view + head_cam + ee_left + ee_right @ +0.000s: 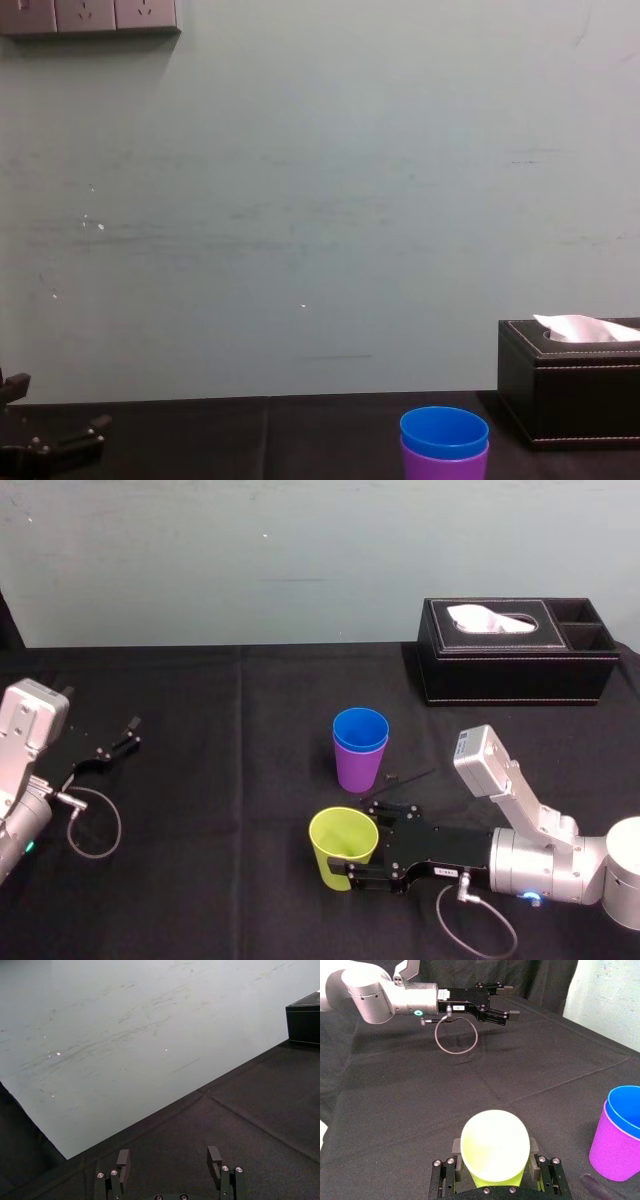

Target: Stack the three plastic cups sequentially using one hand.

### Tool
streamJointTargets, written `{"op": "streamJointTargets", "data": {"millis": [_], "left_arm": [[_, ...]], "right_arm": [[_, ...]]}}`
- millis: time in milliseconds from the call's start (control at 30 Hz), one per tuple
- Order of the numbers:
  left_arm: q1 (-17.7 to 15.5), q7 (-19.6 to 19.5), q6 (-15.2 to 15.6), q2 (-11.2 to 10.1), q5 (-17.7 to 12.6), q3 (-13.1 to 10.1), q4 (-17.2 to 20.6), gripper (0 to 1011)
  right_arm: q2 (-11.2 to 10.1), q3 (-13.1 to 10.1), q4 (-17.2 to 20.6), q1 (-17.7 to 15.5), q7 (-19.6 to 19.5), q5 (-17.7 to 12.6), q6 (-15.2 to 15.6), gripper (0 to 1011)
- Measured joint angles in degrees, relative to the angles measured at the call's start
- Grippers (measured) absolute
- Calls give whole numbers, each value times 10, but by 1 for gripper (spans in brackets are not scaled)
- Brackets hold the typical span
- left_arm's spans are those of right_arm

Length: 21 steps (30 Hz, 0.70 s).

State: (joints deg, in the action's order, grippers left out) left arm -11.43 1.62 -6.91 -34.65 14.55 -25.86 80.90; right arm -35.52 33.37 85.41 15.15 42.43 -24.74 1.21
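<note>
Yellow-green cup: the yellow-green cup stands on the black table, near the front, with its mouth up.
Right gripper: the right gripper has one finger on each side of the yellow-green cup and is squeezed onto its sides.
Blue cup: the blue cup already sits inside the purple cup. Only its top rim pokes out.
Which way to go: in the head view, the two nested cups are at about 12 o'clock from the yellow-green cup. They are near it but do not touch it.
How the cups stand: all three are upright, with the wide end up and the narrow end down. So the yellow-green cup probably has to go up, then toward 12 o'clock, then straight down into the blue one.
Nearer arm: the right arm is much closer to the cups.
Left gripper: the left gripper rests far off at about 9 o'clock. Its fingers are apart and hold nothing.
Tissue box: the black tissue box sits at about 2 o'clock from the nested cups, well apart from them.
Writing: there is a small white label on the right gripper, but it is too small to read. No words show on the cups.
</note>
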Motion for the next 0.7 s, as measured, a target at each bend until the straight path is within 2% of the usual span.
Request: {"op": "streamJointTargets", "data": {"millis": [333,500,533,600,700], "left_arm": [[0,0,0,0,0,0,0,1010],[0,0,0,0,0,0,0,1010],[0,0,0,0,0,0,0,1010],[0,0,0,0,0,0,0,1010],[0,0,0,0,0,0,0,1010]], "right_arm": [[-16,-9,27,-8,-5,-16,3,747],[-37,-24,64,-14,-19,-41,45,748],[-37,-24,64,-14,-19,-41,45,747],[-50,-34,84,-16,-24,-59,67,748],[-60,-41,98,-17,-27,-74,81,747]]}}
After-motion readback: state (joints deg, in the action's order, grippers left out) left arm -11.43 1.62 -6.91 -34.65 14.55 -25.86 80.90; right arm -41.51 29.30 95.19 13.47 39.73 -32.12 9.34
